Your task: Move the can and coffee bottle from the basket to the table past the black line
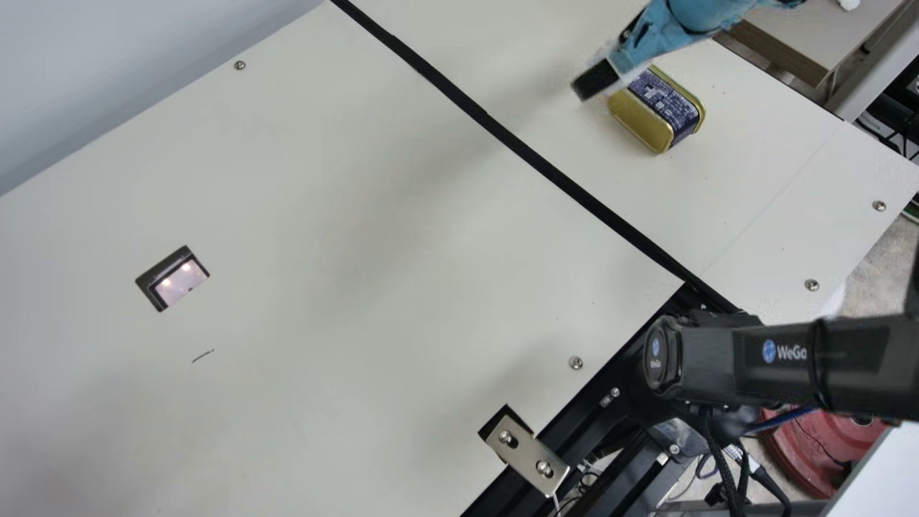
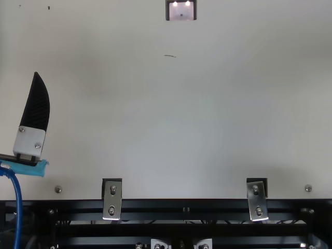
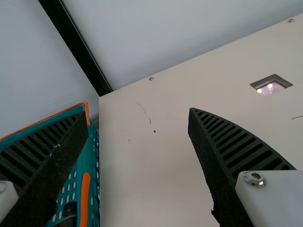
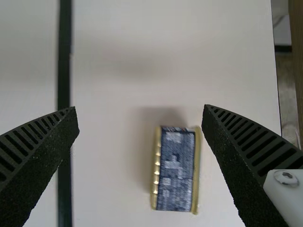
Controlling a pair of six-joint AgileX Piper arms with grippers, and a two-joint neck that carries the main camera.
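In the main view my right gripper [image 1: 596,80] is over the table beyond the black line [image 1: 517,143], beside the gold and blue can [image 1: 664,108] resting there. The right wrist view has the right gripper [image 4: 141,110] open, the can [image 4: 176,169] lying below and between its spread fingers, not gripped. At the far left of the top view is a black finger of my left gripper [image 2: 35,106]. In the left wrist view the left gripper [image 3: 137,113] stands open and holds nothing, near the teal basket [image 3: 81,163]; a dark object [image 3: 69,211] shows partly behind one finger.
Bare cream table lies between the basket side and the black line. A small recessed device [image 1: 172,278] sits in the tabletop, and metal brackets [image 2: 112,199] line the front edge. The table's far edge runs past the can, beside a wooden-edged surface [image 1: 782,50].
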